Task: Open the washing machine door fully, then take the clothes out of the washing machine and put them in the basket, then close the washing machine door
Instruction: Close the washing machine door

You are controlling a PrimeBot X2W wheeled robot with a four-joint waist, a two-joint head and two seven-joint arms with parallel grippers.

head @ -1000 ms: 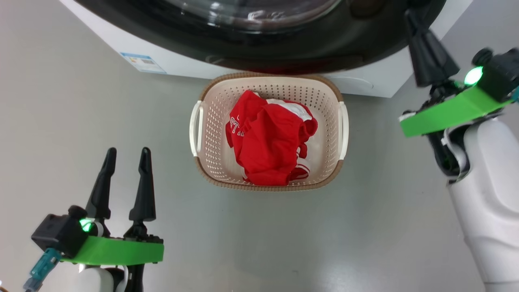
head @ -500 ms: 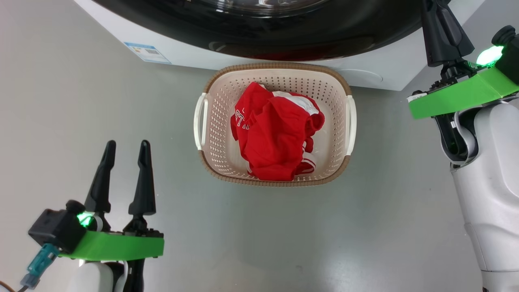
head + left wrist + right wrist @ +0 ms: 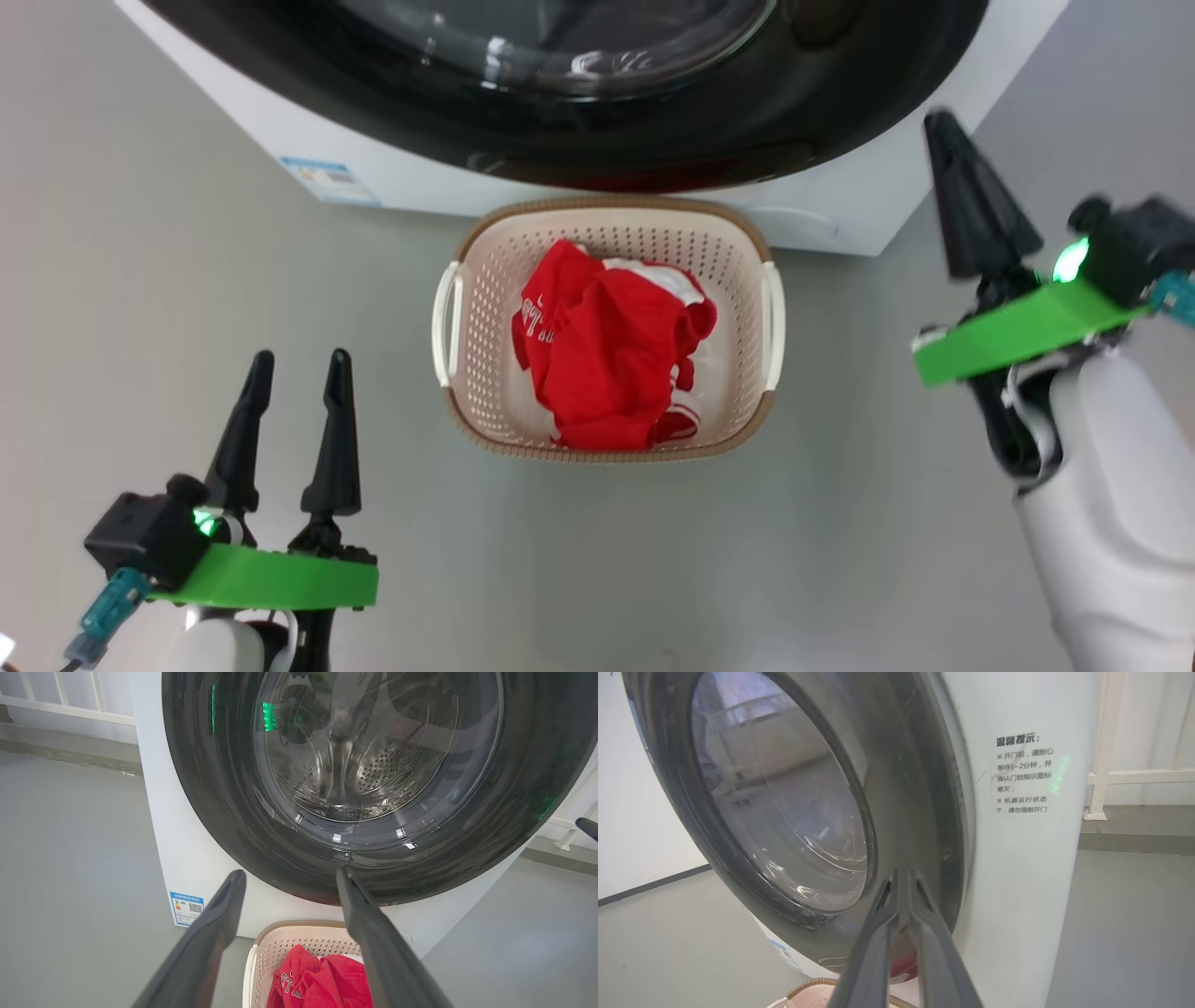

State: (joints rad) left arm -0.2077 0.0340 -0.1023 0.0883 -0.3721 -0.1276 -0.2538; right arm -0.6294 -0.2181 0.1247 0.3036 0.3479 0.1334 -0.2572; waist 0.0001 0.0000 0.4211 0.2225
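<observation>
Head view: right gripper (image 3: 937, 123) upright (pinched closed).

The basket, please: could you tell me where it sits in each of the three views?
Head view: basket in the centre, just below the door.
Left wrist view: bottom centre.
Right wrist view: a sliver of rim at the bottom edge, left of centre.
Shared landmark: the black-rimmed door above it.

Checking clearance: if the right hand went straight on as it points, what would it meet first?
Probably the black rim of the washing machine door; the shut right hand aims there, depth unclear.
</observation>
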